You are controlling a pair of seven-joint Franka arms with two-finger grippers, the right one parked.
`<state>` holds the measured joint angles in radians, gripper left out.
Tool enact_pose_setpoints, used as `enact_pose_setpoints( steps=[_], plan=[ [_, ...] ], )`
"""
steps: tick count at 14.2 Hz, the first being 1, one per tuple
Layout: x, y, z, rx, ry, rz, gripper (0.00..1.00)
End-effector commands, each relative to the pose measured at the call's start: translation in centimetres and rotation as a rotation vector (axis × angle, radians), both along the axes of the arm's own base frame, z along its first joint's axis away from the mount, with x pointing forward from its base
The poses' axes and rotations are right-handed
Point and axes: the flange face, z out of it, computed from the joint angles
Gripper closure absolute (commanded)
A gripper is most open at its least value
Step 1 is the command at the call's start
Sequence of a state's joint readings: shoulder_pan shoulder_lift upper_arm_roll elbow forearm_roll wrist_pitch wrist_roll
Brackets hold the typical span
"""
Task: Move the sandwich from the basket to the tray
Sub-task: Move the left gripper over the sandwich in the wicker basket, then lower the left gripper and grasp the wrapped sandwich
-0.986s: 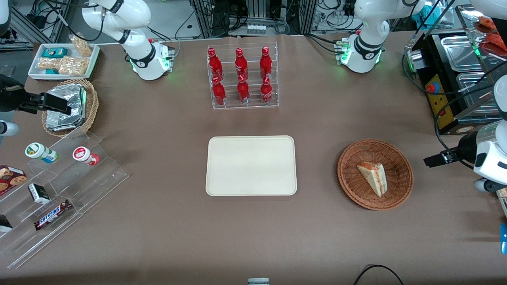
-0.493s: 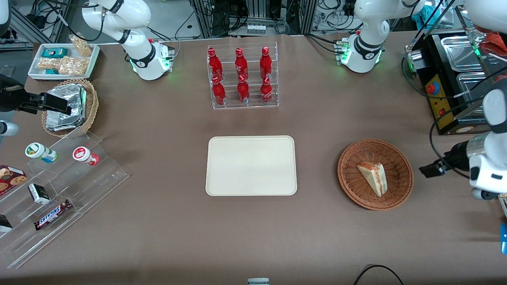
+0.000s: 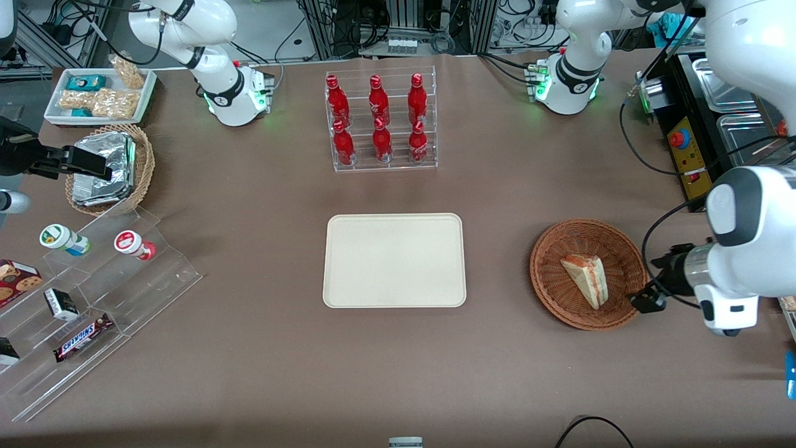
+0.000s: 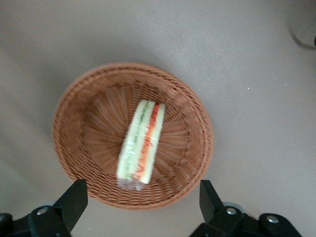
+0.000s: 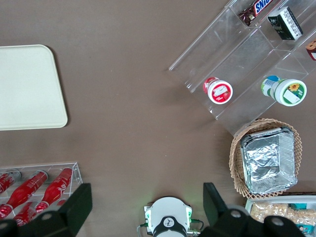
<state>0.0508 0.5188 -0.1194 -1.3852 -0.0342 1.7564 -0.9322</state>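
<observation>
The sandwich (image 3: 586, 280) (image 4: 142, 145), a clear-wrapped wedge with red, orange and green layers, lies on its side in the round reddish-brown basket (image 3: 547, 249) (image 4: 69, 108). My left gripper (image 3: 654, 285) (image 4: 140, 202) hovers over the basket's rim on the working arm's side, open and holding nothing. In the left wrist view its two black fingers (image 4: 74, 200) stand wider apart than the sandwich, and the wedge's narrow end shows a little past the gap between them. The cream tray (image 3: 394, 260) (image 5: 27, 86) lies bare at mid-table, beside the basket toward the parked arm's end.
A clear rack of red bottles (image 3: 380, 121) stands farther from the front camera than the tray. A black unit with metal trays (image 3: 690, 143) sits at the working arm's table end. The parked arm's end has an acrylic snack stand (image 3: 93, 298) and a foil-pack basket (image 3: 106, 168).
My left arm has swung in from the table's end toward the basket. The gripper has come from beside the basket to over its rim. The sandwich has not moved.
</observation>
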Motion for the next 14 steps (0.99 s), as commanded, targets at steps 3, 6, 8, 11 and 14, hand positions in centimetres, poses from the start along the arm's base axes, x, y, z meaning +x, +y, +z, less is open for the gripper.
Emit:
enact_pose_setpoints(
  steps=[3,6,8,11,14],
  plan=[
    [-1.2,-3.3,-5.6,0.020,0.089,-0.009,0.00],
    [-2.4,-3.0,-8.2,0.101,0.128,-0.060,0.00],
    [-3.5,-3.1,-9.6,0.088,0.111,-0.114,0.00],
    [-4.2,-3.3,-10.8,0.074,0.081,-0.118,0.00],
    [-4.2,-3.4,-11.7,0.071,0.088,-0.123,0.00]
  ],
)
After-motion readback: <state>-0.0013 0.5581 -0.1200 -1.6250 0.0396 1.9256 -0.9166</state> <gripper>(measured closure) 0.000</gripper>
